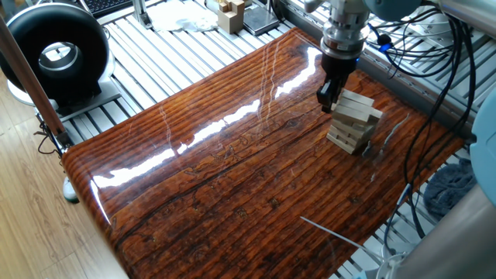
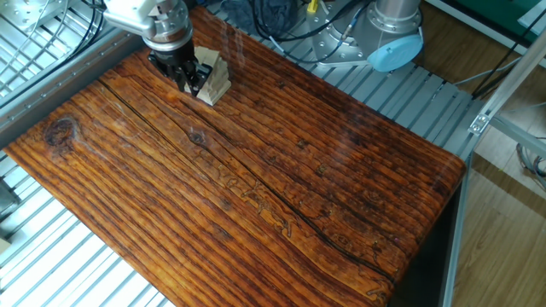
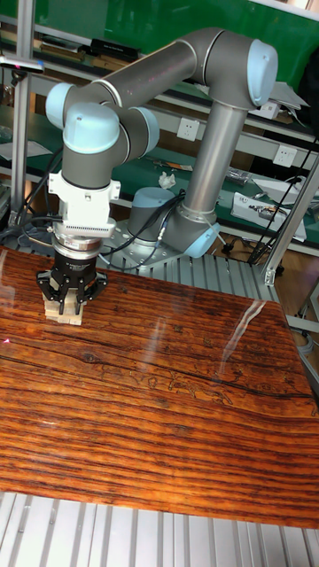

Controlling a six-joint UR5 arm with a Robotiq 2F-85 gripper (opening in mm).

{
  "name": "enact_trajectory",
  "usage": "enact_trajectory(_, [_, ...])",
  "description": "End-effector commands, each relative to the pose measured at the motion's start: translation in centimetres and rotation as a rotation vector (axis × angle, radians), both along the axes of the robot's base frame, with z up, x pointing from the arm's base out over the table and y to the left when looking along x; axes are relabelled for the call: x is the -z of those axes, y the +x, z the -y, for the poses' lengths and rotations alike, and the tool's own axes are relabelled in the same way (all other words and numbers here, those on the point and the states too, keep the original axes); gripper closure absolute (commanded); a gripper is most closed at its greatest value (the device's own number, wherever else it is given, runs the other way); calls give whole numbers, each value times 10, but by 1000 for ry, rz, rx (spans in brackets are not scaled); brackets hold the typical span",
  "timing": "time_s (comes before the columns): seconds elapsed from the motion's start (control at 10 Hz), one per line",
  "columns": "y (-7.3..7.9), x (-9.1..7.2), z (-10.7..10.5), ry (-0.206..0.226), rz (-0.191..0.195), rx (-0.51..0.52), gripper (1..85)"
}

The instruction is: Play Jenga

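Note:
The Jenga tower (image 1: 355, 122) is a short stack of pale wooden bars laid crosswise, standing near the far right edge of the glossy wooden table (image 1: 232, 170). It also shows in the other fixed view as the Jenga tower (image 2: 215, 80), and as the Jenga tower (image 3: 62, 312) in the tall view. My gripper (image 1: 328, 98) points down at the tower's upper left end. Its dark fingers (image 2: 186, 78) sit on either side of a pale bar in the top layers. In the tall view my gripper (image 3: 71, 299) hides most of the stack.
A cluster of tan boxy wooden pieces (image 1: 230, 13) stands off the table at the back. A black round device (image 1: 56, 53) sits to the left. Cables (image 1: 434, 70) hang just right of the tower. The arm's base (image 2: 394, 34) stands at the table's near right side.

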State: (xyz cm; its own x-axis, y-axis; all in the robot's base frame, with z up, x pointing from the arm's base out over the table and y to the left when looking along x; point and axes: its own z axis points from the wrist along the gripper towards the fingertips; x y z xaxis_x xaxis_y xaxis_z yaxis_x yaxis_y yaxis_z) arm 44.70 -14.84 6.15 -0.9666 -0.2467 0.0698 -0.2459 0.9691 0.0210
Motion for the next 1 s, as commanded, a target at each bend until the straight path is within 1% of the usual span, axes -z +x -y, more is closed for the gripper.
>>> enact_trajectory(0.0, [4, -1, -2, 8, 9, 8, 787])
enact_trajectory(0.5, [7, -1, -4, 9, 12, 17, 797])
enact_trajectory(0.7, [6, -1, -3, 10, 12, 20, 800])
enact_trajectory(0.9, [2, -2, -5, 22, 12, 20, 800])
